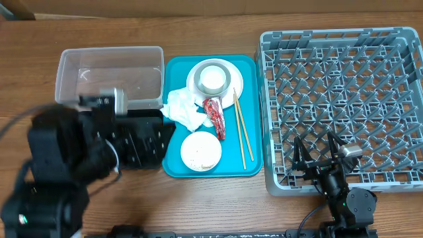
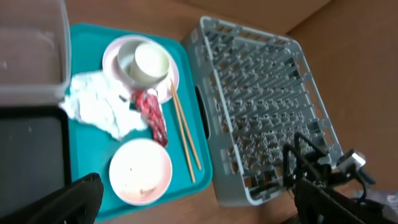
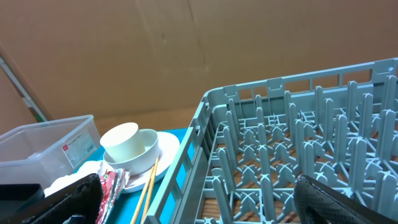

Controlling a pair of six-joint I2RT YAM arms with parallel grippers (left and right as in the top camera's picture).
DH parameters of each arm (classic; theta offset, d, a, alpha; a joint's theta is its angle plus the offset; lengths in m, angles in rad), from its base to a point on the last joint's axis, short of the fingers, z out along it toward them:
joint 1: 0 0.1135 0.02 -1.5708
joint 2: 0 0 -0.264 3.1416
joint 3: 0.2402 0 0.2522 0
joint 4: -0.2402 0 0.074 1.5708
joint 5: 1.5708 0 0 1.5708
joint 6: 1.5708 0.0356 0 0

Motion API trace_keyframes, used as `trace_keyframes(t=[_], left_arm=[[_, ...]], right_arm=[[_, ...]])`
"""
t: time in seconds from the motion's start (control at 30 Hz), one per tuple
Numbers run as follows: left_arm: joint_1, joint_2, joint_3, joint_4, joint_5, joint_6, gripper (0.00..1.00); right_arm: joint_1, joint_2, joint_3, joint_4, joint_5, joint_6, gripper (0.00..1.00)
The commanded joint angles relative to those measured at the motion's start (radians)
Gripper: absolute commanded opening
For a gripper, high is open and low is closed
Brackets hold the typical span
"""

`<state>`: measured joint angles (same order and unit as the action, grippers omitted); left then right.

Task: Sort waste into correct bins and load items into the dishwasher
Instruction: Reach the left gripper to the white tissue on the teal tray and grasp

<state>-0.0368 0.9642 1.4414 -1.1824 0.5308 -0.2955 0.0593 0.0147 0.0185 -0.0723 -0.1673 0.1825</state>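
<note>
Seemingly splayed right end effector (image 1: 313,141), low

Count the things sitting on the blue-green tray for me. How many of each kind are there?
Plate: 1
Bowls: 2
Cup: 1
Chopsticks: 2
Crumpled tissue: 1
Red wrapper: 1
Total: 8
</note>
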Motion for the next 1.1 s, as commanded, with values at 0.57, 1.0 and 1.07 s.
trace_keyframes(t=[0.57, 1.0, 1.07], left_arm=[[-0.048, 0.28, 0.098, -0.079, -0.246, -0.128, 0.04], [-0.352, 0.553, 0.098, -0.039, -0.601, -0.32, 0.44], [-0.372, 0.616, 0.098, -0.021, -0.601, -0.341, 0.51]], right_arm=[[-0.005, -0.012, -0.011, 0.006, 0.008, 0.0, 1.0], [-0.005, -0.012, -0.011, 0.006, 0.008, 0.0, 1.0], [-0.005, -0.012, -0.011, 0.006, 0.008, 0.0, 1.0]])
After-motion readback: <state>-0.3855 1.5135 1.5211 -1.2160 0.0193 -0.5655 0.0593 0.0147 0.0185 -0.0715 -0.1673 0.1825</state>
